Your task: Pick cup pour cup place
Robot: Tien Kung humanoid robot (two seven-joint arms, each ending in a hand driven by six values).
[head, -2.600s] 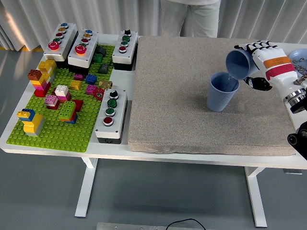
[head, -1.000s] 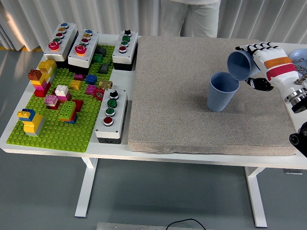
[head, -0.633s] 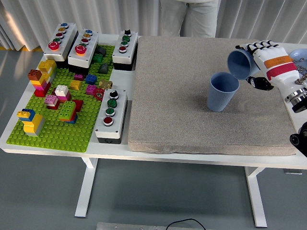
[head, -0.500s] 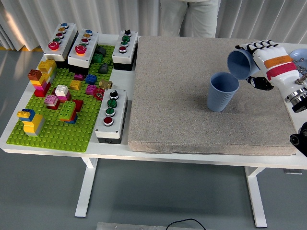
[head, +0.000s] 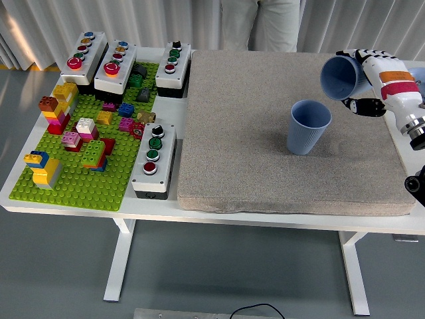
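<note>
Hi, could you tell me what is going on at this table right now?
The robot's right hand holds a blue cup tipped on its side, its mouth facing left, above and to the right of a second blue cup standing upright on the grey mat. No left hand is in view. A person stands at the far side, touching nothing.

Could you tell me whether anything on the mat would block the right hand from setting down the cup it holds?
Only the standing cup lies nearby, below-left of the held cup in the right hand; the mat is otherwise bare.
</note>
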